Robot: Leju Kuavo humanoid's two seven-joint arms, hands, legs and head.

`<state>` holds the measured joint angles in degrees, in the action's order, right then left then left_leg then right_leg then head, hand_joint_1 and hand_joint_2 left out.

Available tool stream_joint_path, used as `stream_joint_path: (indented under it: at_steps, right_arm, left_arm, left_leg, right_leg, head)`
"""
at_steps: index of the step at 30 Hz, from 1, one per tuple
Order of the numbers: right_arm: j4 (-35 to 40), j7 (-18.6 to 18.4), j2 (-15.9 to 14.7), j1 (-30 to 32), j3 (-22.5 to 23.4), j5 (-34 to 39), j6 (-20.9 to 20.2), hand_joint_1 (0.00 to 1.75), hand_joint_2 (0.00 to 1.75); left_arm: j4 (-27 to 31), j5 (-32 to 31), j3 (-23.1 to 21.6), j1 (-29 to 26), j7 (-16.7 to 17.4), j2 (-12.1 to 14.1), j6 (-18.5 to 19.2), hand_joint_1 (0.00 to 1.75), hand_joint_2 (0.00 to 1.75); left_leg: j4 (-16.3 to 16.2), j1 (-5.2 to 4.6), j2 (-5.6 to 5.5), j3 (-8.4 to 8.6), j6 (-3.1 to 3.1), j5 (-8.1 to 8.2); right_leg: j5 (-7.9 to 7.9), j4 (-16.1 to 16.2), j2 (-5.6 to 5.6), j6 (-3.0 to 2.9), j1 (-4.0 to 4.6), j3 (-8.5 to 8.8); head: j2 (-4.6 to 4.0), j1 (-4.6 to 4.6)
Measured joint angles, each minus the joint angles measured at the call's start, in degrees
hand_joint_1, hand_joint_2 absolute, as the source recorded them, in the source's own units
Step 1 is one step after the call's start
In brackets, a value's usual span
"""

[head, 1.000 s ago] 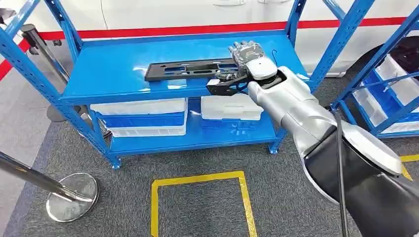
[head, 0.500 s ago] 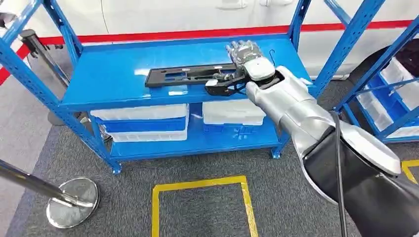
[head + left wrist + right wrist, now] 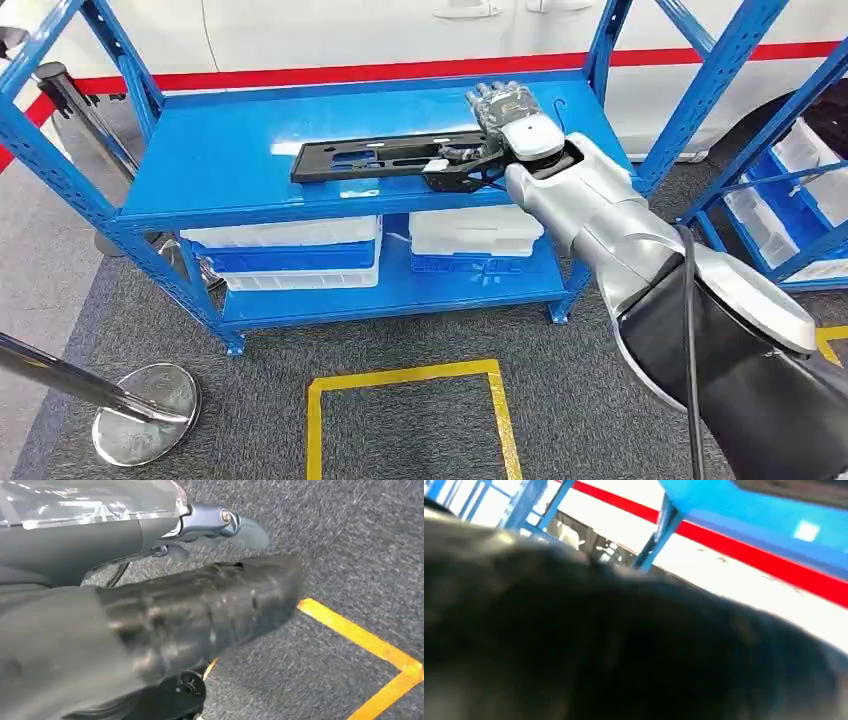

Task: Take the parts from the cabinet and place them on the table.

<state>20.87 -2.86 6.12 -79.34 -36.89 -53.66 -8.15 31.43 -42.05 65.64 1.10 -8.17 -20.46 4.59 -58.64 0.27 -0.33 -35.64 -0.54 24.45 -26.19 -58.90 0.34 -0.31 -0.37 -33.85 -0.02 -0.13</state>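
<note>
- Since the earlier frame the camera has swayed a little; right hand (image 3: 508, 118) holds its place at the part's end.
- Left hand (image 3: 220, 522) hangs over the carpet; I cannot tell its fingers' state.
- Part (image 3: 385, 157) lies flat on the top shelf (image 3: 220, 150), stretching left of the hand.
- Fingers (image 3: 498, 100) look spread flat beyond it, holding nothing.
- Looks like stiff, light plastic; long, so take it nearer mid-length.

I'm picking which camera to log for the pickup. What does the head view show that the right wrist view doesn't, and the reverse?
Head view alone: the whole long black part lying on the blue rack's top shelf, the right hand at its near end, white bins below, and the yellow floor marking. Right wrist view alone: a close, blurred dark mass; whether the hand grips cannot be told. Both show blue rack posts and the red stripe.
</note>
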Motion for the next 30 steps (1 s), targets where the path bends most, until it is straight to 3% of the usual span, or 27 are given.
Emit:
stream_joint_path:
  at_steps: [1, 3, 5, 6, 7, 8, 9, 11, 12, 14, 15, 16, 17, 18, 19, 21, 22, 23, 24, 26, 27, 28, 30]
  right_arm:
    - [0.0, 0.1, 0.0, -0.1, 0.0, 0.0, 0.0, 0.00, 0.00]
    - [0.2, 0.1, 0.0, -0.2, 0.0, 0.0, 0.0, 0.00, 0.00]
    - [0.1, 0.1, 0.0, -0.2, 0.0, 0.0, 0.0, 0.00, 0.00]
    - [0.1, 0.1, 0.0, 0.1, -0.1, 0.0, -0.1, 0.00, 0.00]
    - [0.1, 0.2, 0.0, 0.5, -0.1, 0.0, -0.3, 0.00, 0.00]
    - [0.0, 0.4, 0.0, 0.6, -0.1, 0.2, -0.6, 0.00, 0.00]
    - [0.0, 0.5, 0.0, 0.7, -0.1, 0.2, -0.9, 0.00, 0.00]
    - [0.0, 0.5, 0.0, 0.6, -0.1, 0.2, -0.9, 0.00, 0.00]
    - [-0.1, 0.5, 0.0, 0.6, -0.1, 0.2, -1.0, 0.00, 0.00]
    - [-0.1, 0.6, 0.1, 0.6, -0.2, 0.2, -1.0, 0.00, 0.00]
    - [-0.1, 0.7, 0.1, 0.7, -0.2, 0.2, -1.0, 0.00, 1.75]
    - [-0.1, 0.7, 0.1, 0.7, -0.2, 0.2, -1.0, 0.00, 1.75]
    - [-0.1, 0.7, 0.0, 0.7, -0.2, -0.1, -1.0, 0.00, 1.75]
    - [-0.1, 0.7, 0.1, 0.6, -0.3, -0.3, -1.0, 0.00, 1.75]
    - [-0.1, 0.7, 0.2, 0.5, -0.4, -0.4, -1.2, 0.00, 1.75]
    - [-0.2, 0.7, 0.4, 0.7, -0.8, -0.8, -2.0, 0.00, 1.75]
    - [-0.3, 0.7, 0.5, 0.9, -1.1, -0.8, -2.2, 0.00, 1.75]
    - [-0.4, 0.7, 0.5, 1.2, -1.2, -0.9, -2.3, 0.00, 1.75]
    - [-0.4, 0.7, 0.5, 1.4, -1.2, -0.9, -2.4, 0.00, 1.75]
    - [-0.4, 0.7, 0.6, 1.5, -1.6, -1.1, -2.4, 0.00, 1.75]
    - [-0.5, 0.7, 0.6, 1.5, -1.6, -1.2, -2.3, 0.00, 1.75]
    - [-0.5, 0.7, 0.6, 1.4, -1.6, -1.2, -2.3, 0.00, 1.75]
    - [-0.6, 0.7, 0.6, 1.9, -1.7, -1.3, -2.3, 0.00, 1.75]
  left_arm:
    - [0.0, 0.0, 0.0, 0.1, 0.0, 0.0, 0.0, 0.00, 0.00]
    - [0.0, -0.1, 0.1, -0.1, 0.0, -0.1, 0.0, 0.00, 0.00]
    - [0.0, -0.1, 0.1, -0.1, 0.0, -0.1, 0.0, 0.00, 0.00]
    - [0.1, -0.1, 0.1, 0.0, 0.0, -0.1, 0.0, 0.00, 0.00]
    - [0.2, -0.1, 0.1, 0.0, 0.0, -0.1, 0.0, 0.00, 0.00]
    - [0.2, -0.1, 0.1, 0.0, 0.0, -0.1, 0.0, 0.00, 0.00]
    - [0.2, -0.1, 0.1, -0.1, 0.0, -0.1, 0.0, 0.00, 0.00]
    - [0.3, -0.1, 0.2, -0.1, 0.0, -0.2, 0.0, 0.00, 0.00]
    - [0.3, -0.2, 0.3, -0.1, 0.0, -0.2, 0.0, 0.00, 0.00]
    - [0.3, -0.2, 0.3, 0.0, 0.0, -0.2, 0.0, 0.00, 0.00]
    - [0.3, -0.2, 0.3, 0.0, 0.0, -0.2, 0.0, 0.00, 0.00]
    - [0.3, -0.2, 0.3, 0.0, 0.0, -0.2, 0.0, 0.00, 0.00]
    - [0.3, -0.2, 0.3, 0.1, 0.0, -0.2, 0.0, 0.00, 0.00]
    - [0.3, -0.2, 0.4, 0.0, 0.0, -0.2, 0.0, 0.00, 0.00]
    - [0.3, -0.3, 0.4, 0.0, 0.0, -0.2, 0.0, 0.00, 0.00]
    - [0.4, -0.3, 0.6, 0.0, 0.0, -0.2, 0.0, 0.00, 0.00]
    - [0.4, -0.4, 0.7, 0.1, 0.0, -0.2, 0.0, 0.00, 0.00]
    - [0.4, -0.5, 0.7, 0.1, 0.1, -0.2, 0.0, 0.00, 0.00]
    - [0.4, -0.5, 0.7, 0.1, 0.1, -0.2, 0.0, 0.00, 0.00]
    - [0.4, -0.6, 0.9, 0.0, 0.1, -0.1, 0.0, 0.00, 0.00]
    - [0.4, -0.6, 1.0, 0.1, 0.1, -0.1, 0.0, 0.00, 0.00]
    - [0.4, -0.6, 1.0, 0.0, 0.2, -0.1, 0.0, 0.00, 0.00]
    - [0.4, -0.7, 1.0, 0.2, 0.1, -0.1, 0.0, 0.00, 0.00]
  left_leg:
    - [0.4, 0.29, 0.02, 0.30, -0.33, -0.13]
    - [1.1, 0.61, 0.18, 1.26, -1.11, -0.17]
    - [1.0, 0.52, 0.22, 1.31, -1.49, 0.02]
    - [1.0, 0.51, 0.21, 1.33, -1.64, 0.12]
    - [0.9, 0.51, 0.17, 1.35, -1.70, 0.23]
    - [0.7, 0.51, 0.06, 1.47, -1.67, 0.44]
    - [0.5, 0.51, -0.06, 1.62, -1.57, 0.74]
    - [0.0, 0.51, -0.13, 2.09, -1.27, 1.51]
    - [-0.1, 0.28, -0.10, 2.04, -1.02, 1.77]
    - [-0.2, 0.21, -0.13, 1.80, -0.53, 1.78]
    - [0.0, 0.21, -0.10, 1.87, -0.33, 1.85]
    - [0.0, 0.19, -0.11, 1.98, -0.05, 1.88]
    - [-0.3, 0.26, -0.02, 1.85, 0.35, 2.83]
    - [-1.7, 0.32, 0.02, 1.63, 0.69, 3.61]
    - [-4.9, 0.36, -0.01, 0.11, 0.91, 5.22]
    - [-13.9, 0.49, 0.01, -4.74, 1.30, 8.66]
    - [-16.9, 0.49, 0.02, -6.67, 1.40, 9.34]
    - [-17.5, 0.51, 0.03, -7.47, 1.42, 8.46]
    - [-15.0, 0.50, 0.03, -6.69, 1.32, 6.07]
    - [-4.8, 0.50, 0.05, -2.09, 0.89, 0.01]
    - [-1.0, 0.47, 0.03, -0.48, 0.53, -0.44]
    - [-0.3, 0.03, 0.05, 0.07, 0.44, -0.08]
    - [-0.1, 0.02, -0.07, -0.16, 0.10, 0.01]
  right_leg:
    - [-0.13, 0.1, 0.03, 0.34, 0.25, 0.23]
    - [-2.29, -2.8, -0.10, 0.75, 0.11, -0.71]
    - [-5.92, -11.6, -0.05, 0.97, 0.00, -5.43]
    - [-7.11, -15.7, -0.06, 1.08, -0.08, -7.86]
    - [-7.09, -18.1, -0.07, 1.15, -0.17, -9.56]
    - [-5.50, -17.3, -0.08, 1.15, -0.30, -9.75]
    - [-2.78, -13.9, -0.09, 1.04, -0.39, -8.56]
    - [3.00, -3.5, -0.22, 0.56, -0.38, -4.07]
    - [1.82, -2.2, -0.24, 0.50, -0.13, -3.15]
    - [1.81, -1.1, -0.16, 0.36, 0.15, -2.79]
    - [1.68, -1.2, -0.10, 0.18, 0.19, -2.79]
    - [1.70, -1.1, -0.07, 0.00, 0.12, -2.73]
    - [1.92, -0.4, -0.10, -0.49, -0.40, -2.17]
    - [1.82, -0.2, -0.12, -0.72, -0.37, -1.86]
    - [1.72, -0.2, -0.12, -1.11, -0.41, -1.77]
    - [1.57, -0.2, -0.02, -1.33, -0.35, -1.65]
    - [1.48, -0.2, -0.02, -1.36, -0.31, -1.61]
    - [1.39, -0.3, 0.00, -1.32, -0.29, -1.51]
    - [1.19, -0.3, 0.00, -1.27, -0.29, -1.28]
    - [0.69, -0.5, 0.02, -1.00, -0.30, -0.68]
    - [0.46, -0.5, -0.02, -0.76, -0.28, -0.60]
    - [0.42, -0.5, 0.05, -0.50, 0.03, -0.85]
    - [0.54, -0.4, 0.00, -0.02, -0.06, -0.97]
  head:
    - [0.02, 0.00]
    - [0.00, 0.07]
    - [0.02, 0.02]
    - [0.00, 0.04]
    - [0.00, 0.04]
    - [0.00, 0.04]
    - [0.00, 0.04]
    - [0.00, 0.04]
    - [0.02, 0.04]
    - [0.02, 0.02]
    - [0.02, 0.02]
    - [0.02, 0.04]
    - [0.02, 0.02]
    - [0.02, 0.00]
    - [0.02, -0.07]
    - [0.02, -0.04]
    - [0.00, -0.06]
    - [0.00, -0.04]
    - [0.02, -0.07]
    - [0.00, -0.07]
    - [0.00, -0.02]
    - [0.00, -0.04]
    - [0.00, -0.04]
